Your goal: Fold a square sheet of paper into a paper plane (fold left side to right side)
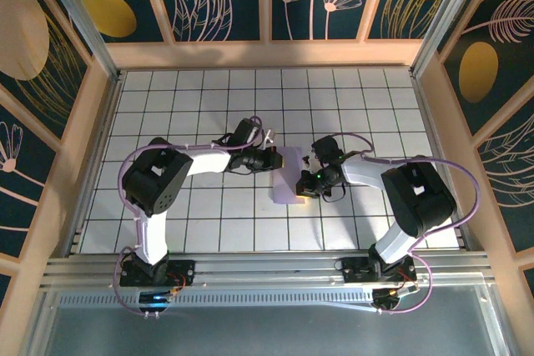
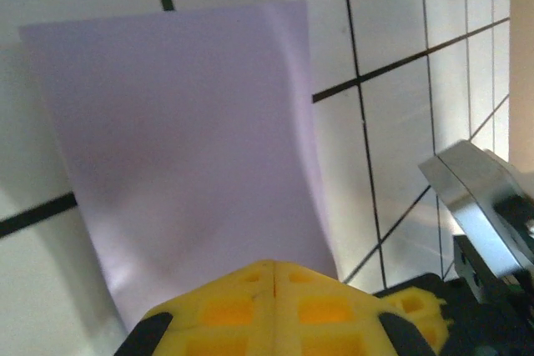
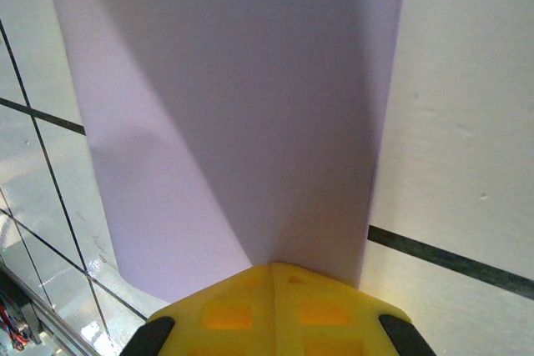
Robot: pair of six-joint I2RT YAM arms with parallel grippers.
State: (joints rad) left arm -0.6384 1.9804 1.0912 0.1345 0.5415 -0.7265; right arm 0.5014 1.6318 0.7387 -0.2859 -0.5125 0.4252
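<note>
The lavender square sheet of paper (image 1: 289, 176) lies doubled over as a tall narrow strip between my two grippers. My left gripper (image 1: 271, 158) is at the strip's upper left. Its yellow fingertips (image 2: 274, 273) are pressed together, and the sheet (image 2: 183, 147) runs in under them, slightly bowed. My right gripper (image 1: 309, 182) is at the strip's right edge. Its yellow fingertips (image 3: 274, 274) are also closed, with the sheet (image 3: 242, 97) lying flat under them. No paper plane shape shows.
The white grid-tiled table (image 1: 209, 214) stretches all round the sheet. Wooden walls with aluminium posts (image 1: 434, 39) fence it in. The right gripper's yellow finger and metal body (image 2: 480, 206) sit close at the left wrist view's lower right.
</note>
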